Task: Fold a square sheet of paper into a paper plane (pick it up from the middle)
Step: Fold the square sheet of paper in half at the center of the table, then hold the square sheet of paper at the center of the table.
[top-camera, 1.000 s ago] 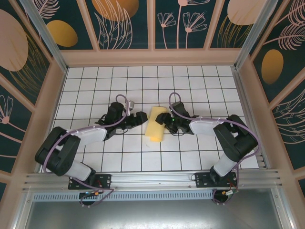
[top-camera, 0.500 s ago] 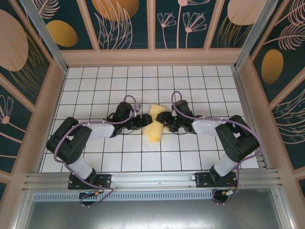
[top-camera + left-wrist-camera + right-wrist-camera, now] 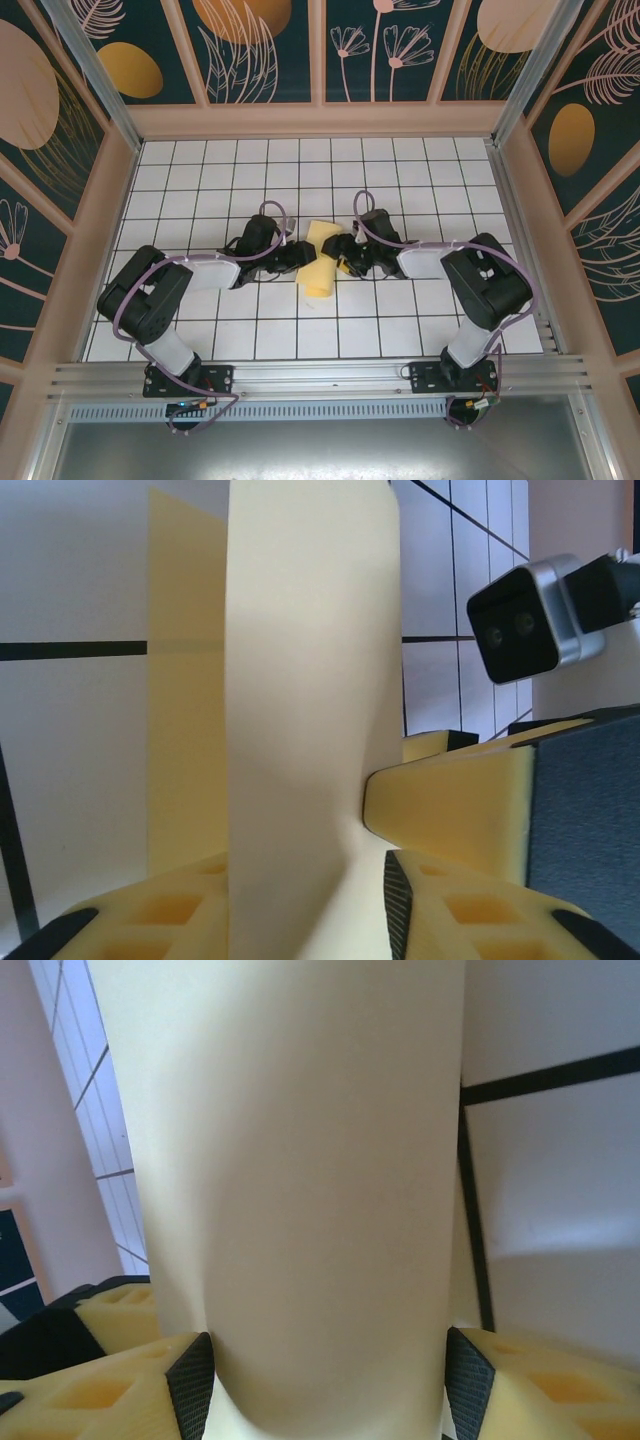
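The square sheet of paper (image 3: 322,266) is seen at the middle of the bench (image 3: 200,170). It is not flat but bowed up into a loose arch whose length runs roughly from 12 to 6 o'clock. The left hand (image 3: 300,257) is set against it at 9 o'clock and the right hand (image 3: 338,250) at 3 o'clock, so the two hands nearly meet across the paper.

In the right wrist view the arch is clasped between the right hand's fingers, which stand fairly wide with the paper touching both pads. In the left wrist view the raised fold runs between the left fingers (image 3: 150,920) and meets both of them. Whether it is firmly pinched there or only flanked cannot be told.

The step in hand is judged to be the first centre fold, and no pointed dart has been formed yet. For it to be done well, the two halves should be brought together evenly, so that the free edges are matched before any crease is set. The closing should be made slowly, since thin paper buckles or skews easily under a sideways pull. The hands should be kept level with each other, and the ridge should be pressed down only once it lies straight along the sheet's middle. Contact between the two hands' fingers is to be avoided.
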Robot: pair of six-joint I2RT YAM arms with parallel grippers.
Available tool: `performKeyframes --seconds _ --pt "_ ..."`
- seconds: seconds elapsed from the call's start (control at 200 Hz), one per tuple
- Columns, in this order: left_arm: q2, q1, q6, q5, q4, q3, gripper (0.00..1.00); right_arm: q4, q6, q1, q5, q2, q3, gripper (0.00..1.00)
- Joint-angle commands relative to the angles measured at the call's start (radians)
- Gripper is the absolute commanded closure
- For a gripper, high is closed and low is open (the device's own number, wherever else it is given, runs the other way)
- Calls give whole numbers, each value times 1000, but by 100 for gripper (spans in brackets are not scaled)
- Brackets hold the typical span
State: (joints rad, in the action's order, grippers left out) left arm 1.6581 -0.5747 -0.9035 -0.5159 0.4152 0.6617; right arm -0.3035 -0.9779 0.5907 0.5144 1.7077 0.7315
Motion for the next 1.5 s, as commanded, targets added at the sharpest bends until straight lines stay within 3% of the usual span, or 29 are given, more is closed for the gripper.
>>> performKeyframes --seconds 0.0,0.2,0.39,0.6,0.716,0.841,1.091,1.326,1.496 --pt "-6 -5 -3 11 -4 -11 63 -68 -16 13 32 25 24 34" --pt "-8 -4 -6 10 2 -19 68 -91 -26 22 40 57 36 37" --pt "-22 -4 -4 34 -18 -22 65 -89 -34 24 18 53 36 49" --pt "-178 -5 30 218 -178 -26 49 -109 -52 22 -11 55 54 52" --pt "-265 -5 46 336 -270 -36 46 -108 -70 24 -61 72 75 51" --pt "-314 -3 43 386 -299 -54 47 -166 -99 39 -68 103 79 51" --pt "-287 -4 35 344 -261 -63 51 -91 -112 83 -160 102 89 50" --pt "-234 -2 29 315 -230 -61 56 81 -24 88 -183 82 146 41" --pt "-206 -2 27 259 -175 -59 64 168 11 89 -198 91 188 41"
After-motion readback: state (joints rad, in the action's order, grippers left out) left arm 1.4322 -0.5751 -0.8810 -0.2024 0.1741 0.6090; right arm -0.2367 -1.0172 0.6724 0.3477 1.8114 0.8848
